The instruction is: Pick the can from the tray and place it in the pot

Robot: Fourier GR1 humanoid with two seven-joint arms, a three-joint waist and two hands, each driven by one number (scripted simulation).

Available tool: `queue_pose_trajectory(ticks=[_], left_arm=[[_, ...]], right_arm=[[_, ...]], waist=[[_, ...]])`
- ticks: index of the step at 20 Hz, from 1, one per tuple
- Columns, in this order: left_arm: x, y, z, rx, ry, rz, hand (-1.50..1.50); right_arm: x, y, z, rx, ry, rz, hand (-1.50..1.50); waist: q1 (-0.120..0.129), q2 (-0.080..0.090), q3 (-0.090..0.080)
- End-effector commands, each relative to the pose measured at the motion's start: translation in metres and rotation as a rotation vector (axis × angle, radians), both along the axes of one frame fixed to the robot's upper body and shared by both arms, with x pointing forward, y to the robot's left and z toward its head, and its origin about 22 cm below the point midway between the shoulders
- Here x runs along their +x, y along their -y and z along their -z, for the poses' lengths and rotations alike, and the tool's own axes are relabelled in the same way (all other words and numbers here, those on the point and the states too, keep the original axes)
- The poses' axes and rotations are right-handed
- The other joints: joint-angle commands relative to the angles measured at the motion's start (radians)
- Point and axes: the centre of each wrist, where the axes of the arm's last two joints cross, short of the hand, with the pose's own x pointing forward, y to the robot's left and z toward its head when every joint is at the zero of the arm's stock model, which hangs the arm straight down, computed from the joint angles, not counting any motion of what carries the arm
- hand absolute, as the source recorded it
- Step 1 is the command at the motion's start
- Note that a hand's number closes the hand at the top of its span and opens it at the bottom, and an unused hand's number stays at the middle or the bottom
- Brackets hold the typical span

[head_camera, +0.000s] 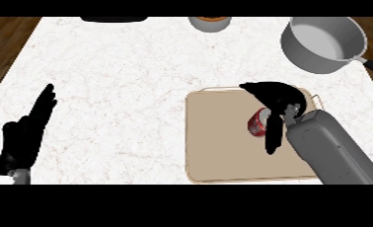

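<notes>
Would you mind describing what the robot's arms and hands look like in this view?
The right hand is glossy black with slim fingers, on a smooth, rounded grey forearm. The left hand is likewise black; only a small grey bit of its arm shows. No cables or markings are visible.

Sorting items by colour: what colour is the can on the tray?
Red, with a pale end; the can shows in the head view, partly hidden by the right hand.

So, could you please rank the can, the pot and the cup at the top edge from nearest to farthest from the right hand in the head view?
1. Can: on the tray, right under the right hand, whose fingers curl over it.
2. Pot: at the counter's far right corner, beyond the hand.
3. Cup: at the top edge, far and to the left.
</notes>
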Motion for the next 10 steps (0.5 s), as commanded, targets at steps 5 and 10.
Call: queue_pose_trajectory(ticks=[5,10], left_arm=[[0.008,0.005,-0.004,0.009,-0.016,-0.006,0.0],[-0.002,0.001,0.01,-0.005,0.008,0.015,0.0]], right_arm=[[-0.003,-0.007,0.026,-0.044,-0.008,0.022,-1.5],[-0.001,0.012,0.048,-0.03,-0.011,0.017,-1.5]], waist=[[-0.002,0.0,0.0],[-0.001,0.001,0.0]])
